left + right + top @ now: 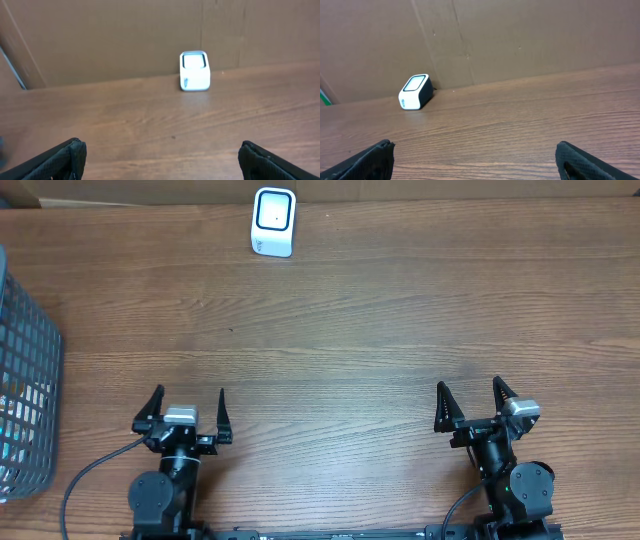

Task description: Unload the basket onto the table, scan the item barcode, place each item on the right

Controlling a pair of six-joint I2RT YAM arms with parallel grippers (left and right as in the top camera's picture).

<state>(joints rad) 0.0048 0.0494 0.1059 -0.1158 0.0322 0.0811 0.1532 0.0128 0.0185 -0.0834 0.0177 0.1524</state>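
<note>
A small white barcode scanner point(273, 221) with a dark window stands at the table's far edge, against the cardboard wall; it also shows in the left wrist view point(194, 71) and the right wrist view point(415, 92). My left gripper point(189, 402) is moving above the table near the front edge at the left, open, with nothing between its fingers. My right gripper point(469, 392) hovers near the front edge at the right, also open and holding nothing. The item with the barcode cannot be made out; whatever lies inside the basket is hidden by its mesh.
A grey wire-mesh basket point(22, 380) stands at the table's left edge with unclear contents inside. A brown cardboard wall point(520, 35) closes off the back of the wooden table point(360, 330).
</note>
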